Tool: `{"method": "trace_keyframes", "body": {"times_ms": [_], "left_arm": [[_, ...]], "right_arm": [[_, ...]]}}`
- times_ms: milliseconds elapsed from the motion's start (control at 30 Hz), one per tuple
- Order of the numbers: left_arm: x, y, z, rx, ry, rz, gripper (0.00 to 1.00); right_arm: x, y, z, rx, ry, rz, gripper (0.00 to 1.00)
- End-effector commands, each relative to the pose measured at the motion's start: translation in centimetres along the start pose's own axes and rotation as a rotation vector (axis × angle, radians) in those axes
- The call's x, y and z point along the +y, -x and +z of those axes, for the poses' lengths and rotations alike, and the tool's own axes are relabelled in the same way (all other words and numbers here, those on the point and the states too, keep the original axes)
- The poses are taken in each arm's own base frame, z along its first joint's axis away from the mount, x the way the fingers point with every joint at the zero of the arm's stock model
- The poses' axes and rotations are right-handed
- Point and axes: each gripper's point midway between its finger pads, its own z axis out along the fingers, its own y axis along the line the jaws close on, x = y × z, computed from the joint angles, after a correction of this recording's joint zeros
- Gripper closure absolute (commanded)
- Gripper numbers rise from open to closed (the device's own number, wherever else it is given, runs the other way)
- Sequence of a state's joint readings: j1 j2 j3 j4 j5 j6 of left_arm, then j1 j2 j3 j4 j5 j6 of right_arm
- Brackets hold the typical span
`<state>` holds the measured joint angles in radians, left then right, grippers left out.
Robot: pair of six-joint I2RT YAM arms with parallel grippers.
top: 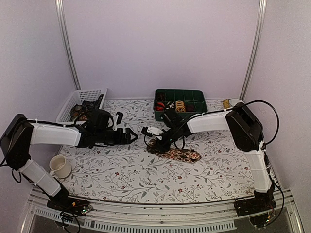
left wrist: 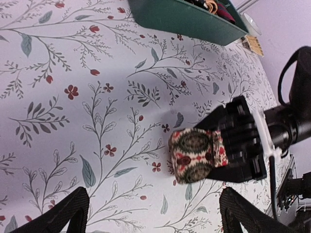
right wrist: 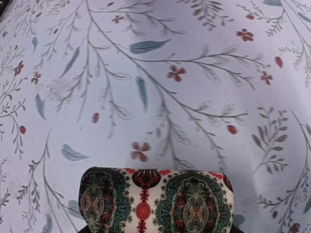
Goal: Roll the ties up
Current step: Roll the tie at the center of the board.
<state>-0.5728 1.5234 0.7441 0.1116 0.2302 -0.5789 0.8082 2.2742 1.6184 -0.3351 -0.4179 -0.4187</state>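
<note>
A patterned tie (top: 182, 155) in cream, red and dark green lies near the table's middle. Its left end is rolled up into a thick fold (left wrist: 193, 155). My right gripper (top: 156, 141) is shut on that rolled end and holds it low over the floral cloth. It shows black behind the roll in the left wrist view (left wrist: 243, 145). In the right wrist view the roll (right wrist: 155, 200) fills the bottom edge and hides the fingers. My left gripper (top: 130, 137) is open and empty, just left of the roll, with its fingers (left wrist: 68, 213) spread wide.
A green compartment box (top: 196, 95) with several rolled ties stands at the back centre. A white basket (top: 92, 93) holding dark ties stands at the back left. A cream mug (top: 60, 166) sits near the front left. A small white cup (top: 236, 102) is at the back right.
</note>
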Motion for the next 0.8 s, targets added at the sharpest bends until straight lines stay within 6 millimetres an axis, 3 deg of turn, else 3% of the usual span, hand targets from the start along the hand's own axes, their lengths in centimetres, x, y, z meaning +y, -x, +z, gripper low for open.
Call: {"method": "trace_keyframes", "body": {"times_ms": [0,100,300,467,633,767], "left_arm": [[0.7,-0.3,-1.4,-0.026,0.01,-0.025,0.07],[1.0,-0.9,-1.9,-0.026,0.017,-0.03,0.07],[1.0,-1.6,-2.2,-0.017,0.008,-0.048,0.06],[0.4,-1.8,-2.3,-0.019,-0.013,-0.054,0.0],[-1.3,-2.7,-1.8,-0.007,-0.088,-0.061,0.0],[-3.6,-3.2,-1.3,-0.003,-0.191,-0.072,0.0]], "right_arm": [[7.9,-6.5,1.4,0.248,0.08,0.073,0.53],[8.1,-6.4,1.5,0.267,0.029,0.061,0.55],[6.9,-5.7,0.6,0.276,-0.059,0.044,0.2],[8.9,-1.6,-2.6,0.176,-0.004,0.019,0.01],[10.1,3.5,-7.1,0.024,0.006,0.034,0.0],[9.5,5.6,-10.2,-0.047,-0.029,0.125,0.0]]}}
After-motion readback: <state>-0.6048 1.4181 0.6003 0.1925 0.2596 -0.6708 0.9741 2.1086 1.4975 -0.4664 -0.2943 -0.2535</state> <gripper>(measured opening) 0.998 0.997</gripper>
